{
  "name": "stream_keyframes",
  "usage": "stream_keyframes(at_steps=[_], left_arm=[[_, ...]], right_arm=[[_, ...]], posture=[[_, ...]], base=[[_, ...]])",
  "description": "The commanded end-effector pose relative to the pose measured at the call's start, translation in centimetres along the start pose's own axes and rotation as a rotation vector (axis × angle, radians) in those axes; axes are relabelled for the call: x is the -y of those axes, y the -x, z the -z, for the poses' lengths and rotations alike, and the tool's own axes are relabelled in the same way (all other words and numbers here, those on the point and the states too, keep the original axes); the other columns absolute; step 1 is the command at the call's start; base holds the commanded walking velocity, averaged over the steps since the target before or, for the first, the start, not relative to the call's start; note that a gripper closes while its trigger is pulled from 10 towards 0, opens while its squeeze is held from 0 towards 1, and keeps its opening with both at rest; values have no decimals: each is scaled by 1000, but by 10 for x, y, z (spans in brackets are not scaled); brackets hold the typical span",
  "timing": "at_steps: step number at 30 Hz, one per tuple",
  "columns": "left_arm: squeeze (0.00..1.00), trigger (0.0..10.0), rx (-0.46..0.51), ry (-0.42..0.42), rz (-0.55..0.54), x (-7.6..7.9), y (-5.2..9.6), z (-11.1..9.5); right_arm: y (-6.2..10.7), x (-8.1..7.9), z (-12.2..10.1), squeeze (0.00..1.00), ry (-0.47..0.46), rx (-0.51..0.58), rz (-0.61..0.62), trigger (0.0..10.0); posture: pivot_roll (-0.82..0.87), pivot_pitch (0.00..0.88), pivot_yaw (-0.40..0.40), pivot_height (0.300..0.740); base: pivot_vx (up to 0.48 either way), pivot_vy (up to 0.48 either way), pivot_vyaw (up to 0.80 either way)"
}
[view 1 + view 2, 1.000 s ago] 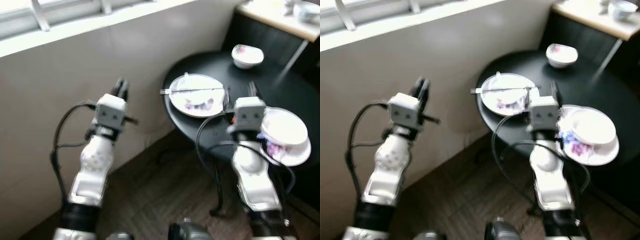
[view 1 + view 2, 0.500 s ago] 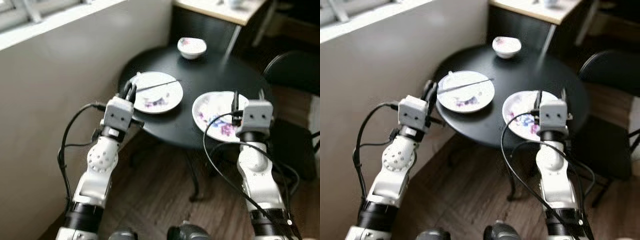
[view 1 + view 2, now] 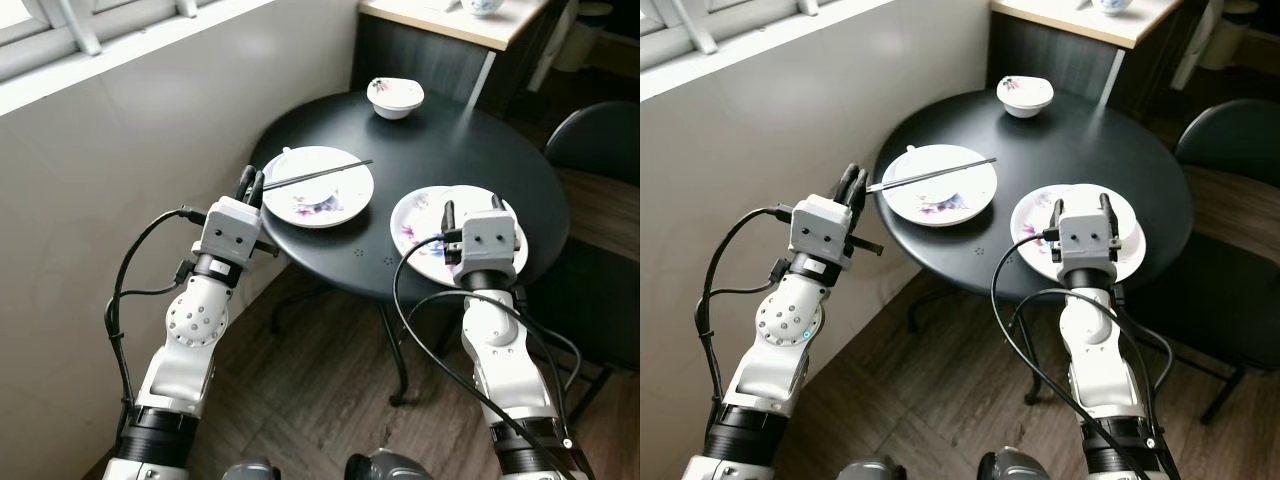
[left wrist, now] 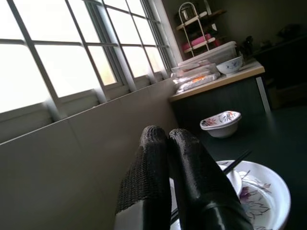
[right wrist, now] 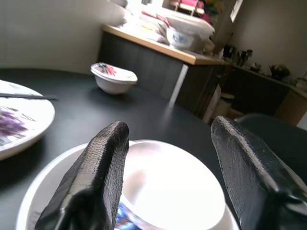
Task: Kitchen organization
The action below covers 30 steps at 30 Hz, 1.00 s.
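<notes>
No words, labels, brand names or numbers can be read anywhere in these views. The plates and bowls carry painted flower patterns, purple and pink, but no lettering, and the packets on the far counter are too small and blurred to make out any print.

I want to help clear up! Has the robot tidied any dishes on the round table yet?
Nothing looks tidied yet. On the black round table sit a floral plate with chopsticks across it, a small bowl, and a white bowl on a second plate. The right gripper hovers open over that white bowl, not gripping. The left gripper is shut, holding nothing. All dishes remain to clear.
</notes>
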<state>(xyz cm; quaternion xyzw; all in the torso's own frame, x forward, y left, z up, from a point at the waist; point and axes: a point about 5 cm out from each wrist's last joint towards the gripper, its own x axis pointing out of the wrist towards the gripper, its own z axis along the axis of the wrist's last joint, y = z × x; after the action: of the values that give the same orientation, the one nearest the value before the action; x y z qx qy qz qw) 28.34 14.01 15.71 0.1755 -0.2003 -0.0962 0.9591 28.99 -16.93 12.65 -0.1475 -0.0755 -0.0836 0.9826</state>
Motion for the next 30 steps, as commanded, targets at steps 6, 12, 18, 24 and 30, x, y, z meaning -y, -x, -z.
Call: stream_keyframes(at_steps=[6,12,18,24,30], left_arm=[[0,10000,-10,4,8,4,-2,1],[0,10000,-14,8,9,4,-2,2],[0,10000,-26,9,15,6,-2,4],[0,10000,-37,6,16,7,-2,6],[0,10000,-49,1,12,6,-1,8]], right_arm=[[0,3,8,0,15,-52,-1,10000],[0,0,12,0,26,-72,-60,10000],[-8,2,25,0,97,-143,-226,10000],[-17,12,32,0,176,-186,-337,10000],[-31,36,45,0,214,-273,-396,10000]], posture=[[138,0,-23,740],[137,0,-24,740],[135,0,-24,740],[140,0,-30,740],[146,0,-34,740]], base=[[0,-100,0],[0,0,0],[0,0,0],[0,0,0],[0,0,0]])
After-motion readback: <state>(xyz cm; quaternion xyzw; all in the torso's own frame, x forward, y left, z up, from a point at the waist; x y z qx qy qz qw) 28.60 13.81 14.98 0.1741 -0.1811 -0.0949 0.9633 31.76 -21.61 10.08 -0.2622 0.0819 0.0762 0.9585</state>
